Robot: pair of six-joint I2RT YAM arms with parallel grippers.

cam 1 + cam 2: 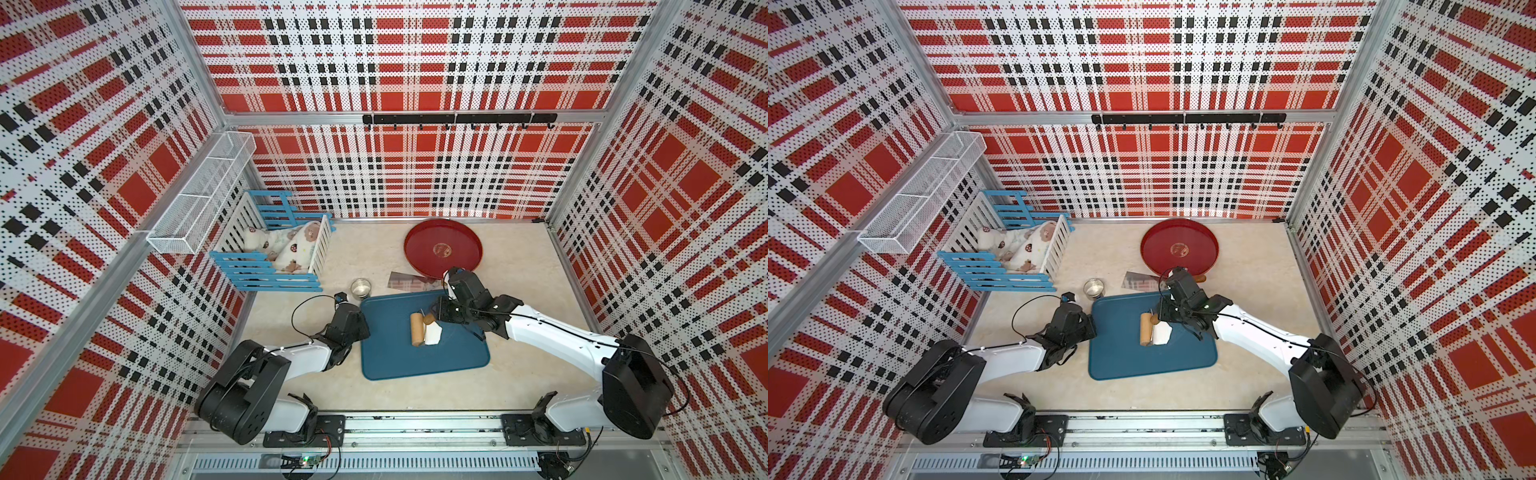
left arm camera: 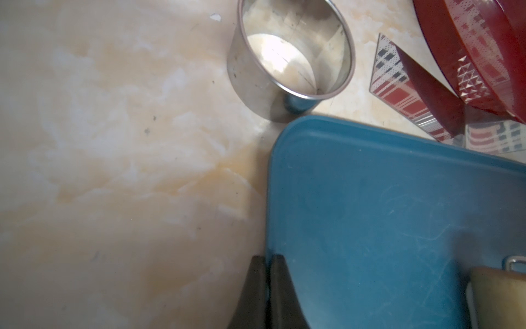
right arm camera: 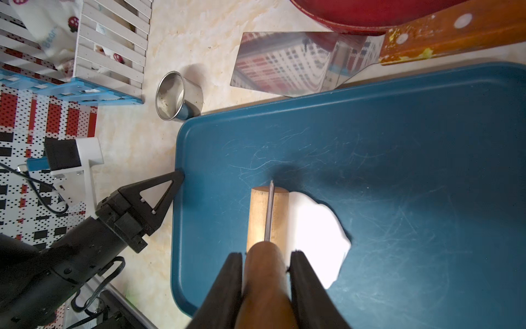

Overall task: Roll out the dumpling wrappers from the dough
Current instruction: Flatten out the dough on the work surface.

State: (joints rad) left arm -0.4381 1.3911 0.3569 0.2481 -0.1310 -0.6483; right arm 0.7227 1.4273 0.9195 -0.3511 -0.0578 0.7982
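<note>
Item: dough [image 3: 316,233], one flat white sheet with a ragged edge, lying mid blue tray [image 3: 398,142] and touching the right flank of the wooden roller [image 3: 267,216]. Tool held by the right gripper [image 3: 266,256], fingers pinching the roller's handle [image 3: 264,284]; the dough sits just on their near side, apparently untouched. Tray held by the left gripper [image 2: 267,260], fingers pressed together on the tray's left edge, well apart from the dough. Handling note: probably the rolling step; keep the barrel level, press evenly, and travel rightward over the whole sheet without ridging it.
</note>
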